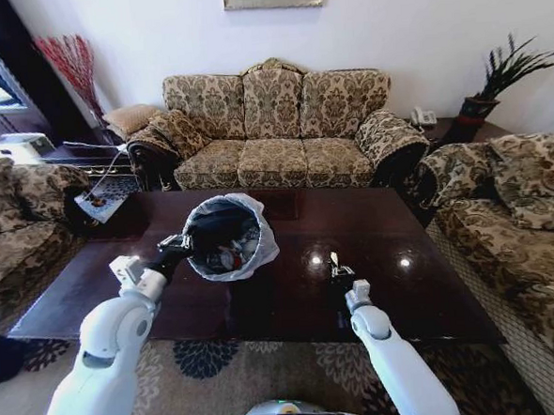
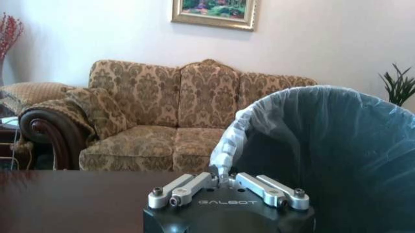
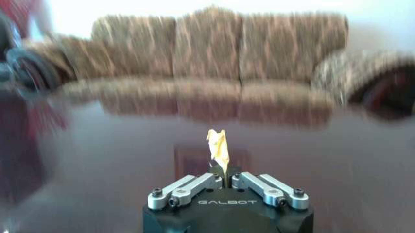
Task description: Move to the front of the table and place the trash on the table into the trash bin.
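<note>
Two grippers over the table (image 1: 404, 284), left gripper (image 2: 226, 182) pinched on the trash bin (image 1: 224, 237) liner, right gripper (image 3: 227, 175) at its 3 o'clock clamped on a yellowish wrapper (image 3: 218, 147), sofa (image 1: 281, 127) at 12 o'clock.

Head high; wrists low, sofa-facing

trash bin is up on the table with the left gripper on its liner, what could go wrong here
The left gripper is shut on the thin liner only, not on the trash bin wall, so the bag might tear or slip and tilt the bin. The right gripper pinches a small yellowish scrap by its lower edge, well away from the bin; it may drop onto the table.
</note>
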Motion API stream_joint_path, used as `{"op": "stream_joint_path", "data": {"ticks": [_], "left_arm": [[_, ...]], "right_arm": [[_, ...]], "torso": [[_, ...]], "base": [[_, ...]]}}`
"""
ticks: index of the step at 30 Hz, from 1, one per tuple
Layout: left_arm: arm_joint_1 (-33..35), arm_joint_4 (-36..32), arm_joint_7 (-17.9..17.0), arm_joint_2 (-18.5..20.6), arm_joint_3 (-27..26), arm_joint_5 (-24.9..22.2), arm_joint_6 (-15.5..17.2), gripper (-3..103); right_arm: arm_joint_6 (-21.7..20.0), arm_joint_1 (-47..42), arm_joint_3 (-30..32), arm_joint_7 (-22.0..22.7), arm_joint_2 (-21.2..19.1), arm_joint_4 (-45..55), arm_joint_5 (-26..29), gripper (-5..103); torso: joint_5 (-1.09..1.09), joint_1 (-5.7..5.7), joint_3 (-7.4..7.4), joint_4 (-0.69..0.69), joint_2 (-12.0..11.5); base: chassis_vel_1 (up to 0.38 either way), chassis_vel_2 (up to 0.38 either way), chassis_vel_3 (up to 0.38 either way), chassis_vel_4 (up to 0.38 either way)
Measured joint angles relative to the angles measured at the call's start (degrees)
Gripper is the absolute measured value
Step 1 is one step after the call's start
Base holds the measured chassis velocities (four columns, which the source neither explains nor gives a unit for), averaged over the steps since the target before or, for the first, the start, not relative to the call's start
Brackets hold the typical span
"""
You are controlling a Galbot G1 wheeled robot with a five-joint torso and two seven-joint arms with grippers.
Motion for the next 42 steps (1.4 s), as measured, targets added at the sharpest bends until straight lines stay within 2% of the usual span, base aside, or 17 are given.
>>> {"op": "stream_joint_path", "data": {"ticks": [3,4,6,7,8,11,12,15,17,19,23,26,29,30,36,38,42], "left_arm": [[0.00,0.38,-0.01,-0.12,0.15,0.15,-0.09,0],[0.00,0.38,-0.01,-0.12,0.15,0.15,-0.09,0],[-0.09,0.70,0.03,-0.15,0.43,0.28,-0.12,0],[-0.10,0.98,0.03,-0.03,0.80,0.40,-0.12,0],[-0.10,0.98,0.03,-0.03,0.80,0.40,-0.12,0],[-0.19,1.40,0.04,0.65,1.57,0.54,-0.10,0],[-0.19,1.40,0.04,0.65,1.57,0.54,-0.10,0],[-0.16,1.51,-0.19,1.22,1.49,0.56,0.07,0],[-0.18,1.51,-0.26,1.31,1.47,0.52,0.11,0],[-0.46,1.51,-0.63,1.92,1.28,0.18,0.36,0],[-1.02,1.51,-0.92,2.68,0.91,-0.59,0.76,0],[-1.15,1.55,-0.92,2.93,0.81,-0.80,0.80,0],[-1.52,1.99,-0.93,3.15,0.81,-0.89,0.83,0],[-1.52,1.99,-0.93,3.15,0.81,-0.89,0.83,0],[-1.76,2.40,-0.95,3.35,0.72,-1.09,0.88,0],[-1.71,2.44,-0.95,3.31,0.68,-1.09,0.88,0],[-1.74,2.47,-0.92,3.25,0.54,-1.09,0.87,0]], "right_arm": [[-0.67,2.58,-3.68,1.55,-6.30,13.73,3.77,0],[-0.67,2.58,-3.68,1.55,-6.30,13.73,3.77,0],[-1.66,5.66,-6.52,1.33,-10.18,20.45,9.22,0],[-3.49,11.27,-10.81,0.54,-15.77,26.58,16.67,0],[-3.49,11.27,-10.81,0.54,-15.77,26.58,16.67,0],[-7.72,26.05,-22.04,-0.05,-23.35,32.79,27.80,0],[-7.72,26.05,-22.04,-0.05,-23.35,32.79,27.80,0],[-10.15,42.41,-35.61,1.27,-22.19,32.77,34.66,0],[-10.34,44.70,-37.91,1.79,-21.42,32.45,35.14,0],[-11.29,50.50,-45.85,3.12,-18.66,31.48,35.52,0],[-13.64,51.69,-50.60,3.64,-17.77,31.36,33.35,0],[-13.44,51.31,-51.46,3.61,-17.89,30.69,31.34,-3],[-13.31,51.01,-51.54,3.96,-17.56,29.57,30.87,13],[-13.31,51.01,-51.54,3.96,-17.56,29.57,30.87,13],[-13.44,51.88,-51.48,3.95,-15.93,27.79,30.82,40],[-13.42,51.94,-51.48,3.98,-15.70,27.58,30.82,40],[-12.95,52.31,-50.69,4.30,-14.89,27.28,30.68,56]], "torso": [[-0.01,0.00,0.00,0.00,0.00],[-0.01,0.00,0.00,0.00,0.00],[-0.02,0.00,-0.01,0.00,0.00],[-0.01,0.00,0.00,0.00,0.00],[-0.01,0.00,0.00,0.00,0.00],[-0.05,0.00,-0.01,0.01,0.00],[-0.05,0.00,-0.01,0.01,0.00],[-0.03,0.00,0.00,0.01,0.00],[-0.04,0.00,0.00,0.03,0.00],[-0.05,0.01,0.00,0.08,0.00],[-0.02,0.00,0.00,0.01,0.00],[0.00,0.00,0.00,-0.01,0.00],[-0.01,0.00,0.00,-0.02,0.00],[-0.01,0.00,0.00,-0.02,0.00],[-0.02,0.00,0.00,0.00,0.00],[-0.02,0.00,0.00,0.00,0.00],[-0.02,0.00,0.00,0.00,0.00]], "base": [[0.000,0.000,0.000,0.000],[0.000,0.000,0.000,0.000],[0.000,0.000,0.000,0.000],[0.000,0.000,0.000,0.000],[0.000,0.000,0.000,0.000],[0.000,0.000,0.000,0.000],[0.000,0.000,0.000,0.000],[0.000,0.000,0.000,0.000],[0.000,0.000,0.000,0.000],[0.000,0.000,0.000,0.000],[0.000,0.000,0.000,0.000],[0.000,0.000,0.000,0.000],[0.000,0.000,0.000,0.000],[0.000,0.000,0.000,0.000],[0.000,0.000,0.000,0.000],[0.000,0.000,0.000,0.000],[0.000,0.000,0.000,0.000]]}}
